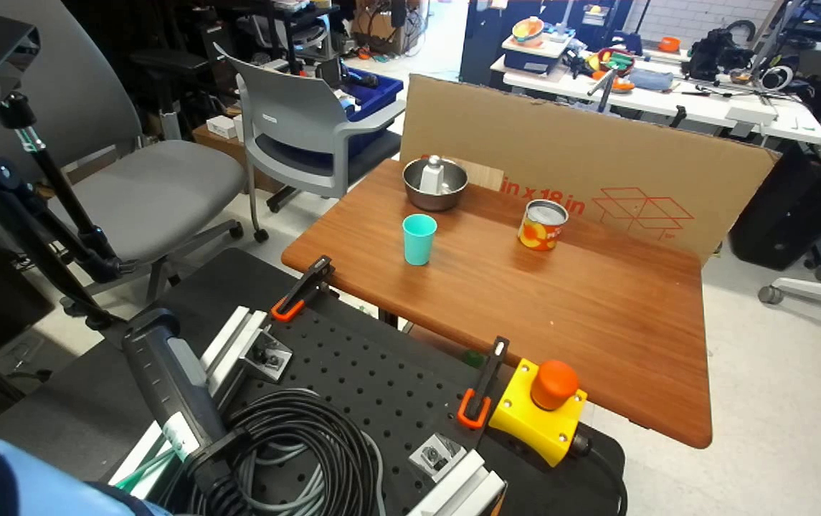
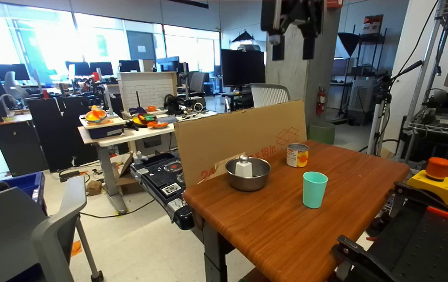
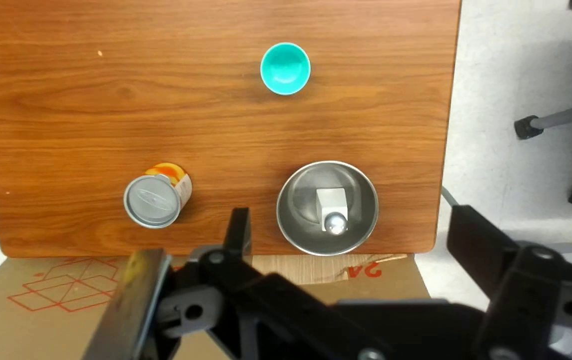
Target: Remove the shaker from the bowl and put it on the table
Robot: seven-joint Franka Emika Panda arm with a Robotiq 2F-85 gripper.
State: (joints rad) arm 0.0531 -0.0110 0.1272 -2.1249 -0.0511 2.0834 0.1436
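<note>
On the desk (image 1: 596, 308), the white shaker (image 2: 243, 169) stands inside the steel bowl (image 2: 248, 183). Nearby is the teal cup (image 2: 314, 190). Higher up, the gripper (image 2: 293, 53) hangs, jaws spread wide

On the cardboard sheet (image 1: 582, 154), red print reads "in x 18 in" (image 1: 545, 194) just behind the fruit can (image 1: 542, 233) and "24" (image 3: 373, 270) well apart from the can. A red box symbol (image 1: 642, 208) stands on the can's opposite side. The can's own label (image 2: 292, 158) shows print too small to read.
</note>
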